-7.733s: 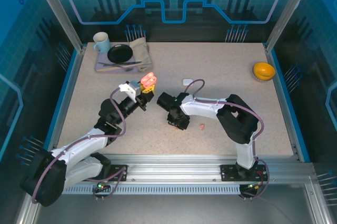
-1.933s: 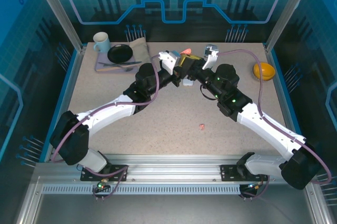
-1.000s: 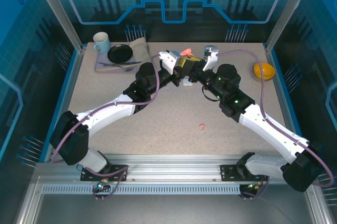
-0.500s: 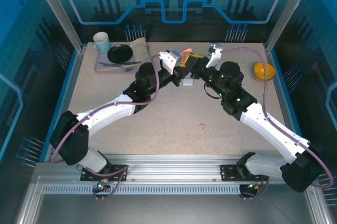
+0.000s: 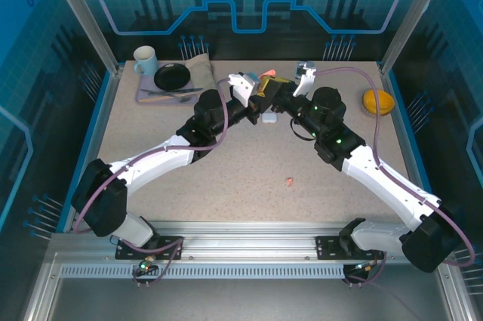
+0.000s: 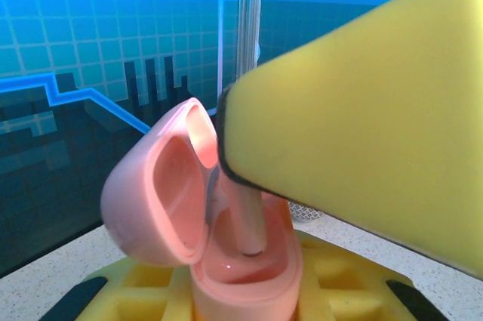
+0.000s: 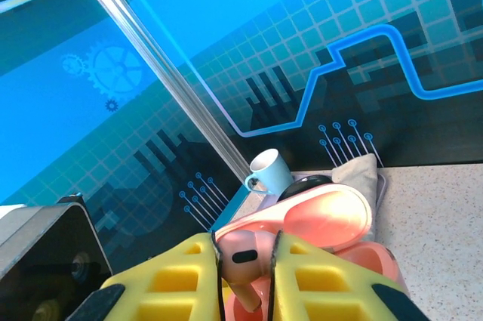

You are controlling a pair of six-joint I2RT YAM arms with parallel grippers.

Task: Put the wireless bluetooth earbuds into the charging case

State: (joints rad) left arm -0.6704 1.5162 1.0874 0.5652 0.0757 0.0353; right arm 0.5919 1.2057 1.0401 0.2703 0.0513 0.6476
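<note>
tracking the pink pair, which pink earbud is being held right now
The pink earbud pinched in the right gripper, at the open pink case; the other pink earbud lies loose on the table.

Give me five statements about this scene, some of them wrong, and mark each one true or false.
1. The pink charging case is open. True.
2. The right fingers hold a white earbud. False: they pinch a pink earbud.
3. A loose earbud lies on the table. True.
4. The left fingers hold the white case. False: it lies on the table; they hold the pink charging case.
5. The mug stands at the far right. False: far left.
</note>
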